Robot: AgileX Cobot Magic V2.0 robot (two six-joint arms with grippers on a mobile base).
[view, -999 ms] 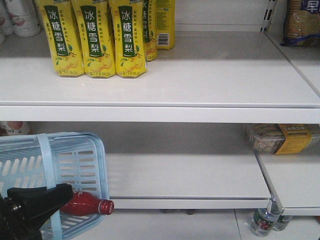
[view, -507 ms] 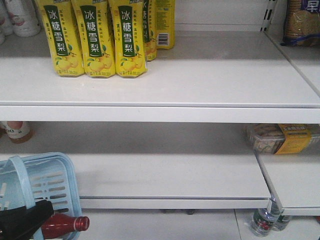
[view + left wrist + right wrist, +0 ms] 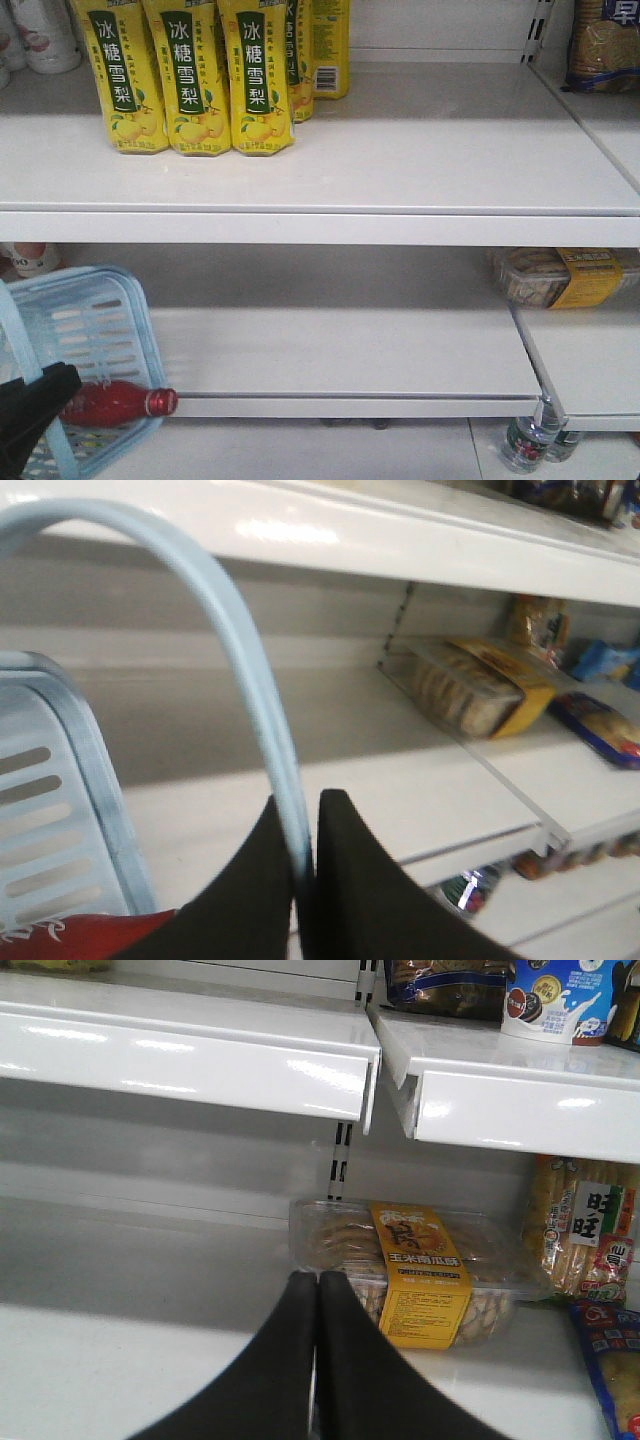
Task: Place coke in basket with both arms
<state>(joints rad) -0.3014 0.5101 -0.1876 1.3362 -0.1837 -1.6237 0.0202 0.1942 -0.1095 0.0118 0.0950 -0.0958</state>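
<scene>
Left gripper (image 3: 303,865) fingers pinched tight on a thin handle (image 3: 262,710); right gripper (image 3: 317,1305) fingers pressed together, empty.

white metal store shelves (image 3: 330,160) in three tiers, glare on shelf edges.

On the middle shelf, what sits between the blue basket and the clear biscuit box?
Nothing: in the front-facing view, the middle shelf is bare white board between the basket and the biscuit box.

Basket (image 3: 95,330) pale blue slotted plastic; shelf (image 3: 400,150) glossy white; coke (image 3: 115,402) shiny red plastic.
</scene>
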